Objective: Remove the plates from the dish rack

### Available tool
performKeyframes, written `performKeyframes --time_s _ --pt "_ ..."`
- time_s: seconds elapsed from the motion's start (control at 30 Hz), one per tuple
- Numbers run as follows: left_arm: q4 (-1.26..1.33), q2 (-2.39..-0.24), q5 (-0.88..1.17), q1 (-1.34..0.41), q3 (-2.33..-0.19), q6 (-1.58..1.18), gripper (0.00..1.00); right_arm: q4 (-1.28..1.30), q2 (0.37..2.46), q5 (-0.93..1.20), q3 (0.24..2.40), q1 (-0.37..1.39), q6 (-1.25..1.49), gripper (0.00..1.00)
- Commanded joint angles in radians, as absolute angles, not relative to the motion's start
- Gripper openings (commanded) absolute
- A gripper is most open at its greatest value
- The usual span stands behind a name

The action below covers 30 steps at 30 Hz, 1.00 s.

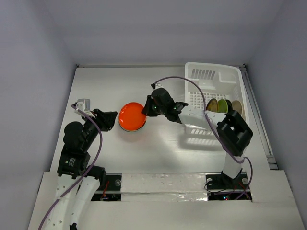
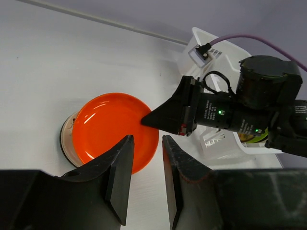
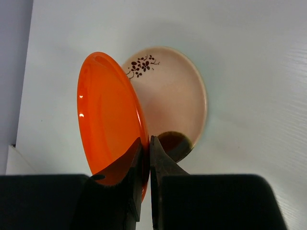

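The white worktop [image 1: 158, 143] carries the rack [image 1: 225, 79] at its far right. Four plates [image 1: 222, 105] stand on edge in the rack's near half: one dark, one green, one yellowish, one tan. My right arm [image 1: 230, 134] crosses in front of the rack and partly hides them.

Left of the rack, near the middle of the worktop, the orange plate [image 3: 108, 115] sits tilted on top of the cream plate [image 3: 177, 91]. The cream one lies flat and shows a small brown flower sprig at its edge.

My right hand [image 3: 145, 163] is clenched on the orange plate's rim, one finger above it and one below. My left hand [image 2: 144, 179] is released and grasps nothing. It is just beside the orange plate on the side away from the rack.
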State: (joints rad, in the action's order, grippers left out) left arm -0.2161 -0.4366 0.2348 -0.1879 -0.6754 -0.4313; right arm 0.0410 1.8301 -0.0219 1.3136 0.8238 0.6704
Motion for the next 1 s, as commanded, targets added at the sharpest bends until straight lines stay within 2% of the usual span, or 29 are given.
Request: performKeyframes --time_s 0.0,0.23,0.27,0.4,0.57,0.67,0.7,0.73,0.83,0.9,0.93,0.97 --pt "-0.190 -0.445 0.235 -0.183 -0.686 -0.428 0.27 -0.104 1.848 -0.047 1.379 0.818 0.749 0.01" --pt "-0.189 -0.445 0.238 -0.183 -0.686 -0.428 0.27 -0.110 1.943 -0.061 1.378 0.818 0.813 0.09" --pt "-0.189 -0.445 0.238 -0.183 -0.686 -0.428 0.27 -0.112 1.950 -0.057 1.374 0.818 0.816 0.15" --pt "-0.189 -0.443 0.238 -0.183 -0.686 -0.426 0.27 -0.088 1.986 -0.037 1.384 0.818 0.818 0.25" --pt "-0.189 -0.442 0.238 -0.183 -0.686 -0.426 0.27 -0.075 1.961 -0.052 1.359 0.818 0.798 0.58" --pt "-0.189 -0.443 0.238 -0.183 -0.686 -0.428 0.27 -0.048 1.912 -0.090 1.345 0.818 0.761 0.71" --pt "-0.189 -0.443 0.236 -0.183 -0.686 -0.426 0.27 -0.019 1.875 -0.104 1.342 0.818 0.747 0.81" --pt "-0.189 -0.442 0.236 -0.183 -0.686 -0.426 0.27 0.003 1.855 -0.118 1.347 0.818 0.732 0.85" --pt "-0.189 -0.440 0.236 -0.183 -0.686 -0.428 0.27 0.113 1.772 -0.195 1.348 0.818 0.669 0.86" --pt "-0.189 -0.440 0.236 -0.183 -0.686 -0.426 0.27 0.184 1.726 -0.279 1.336 0.818 0.638 0.81" --pt "-0.189 -0.440 0.235 -0.183 -0.686 -0.428 0.27 0.199 1.667 -0.340 1.321 0.818 0.629 0.75" --pt "-0.190 -0.439 0.235 -0.183 -0.686 -0.426 0.27 0.215 1.629 -0.374 1.307 0.818 0.612 0.43"
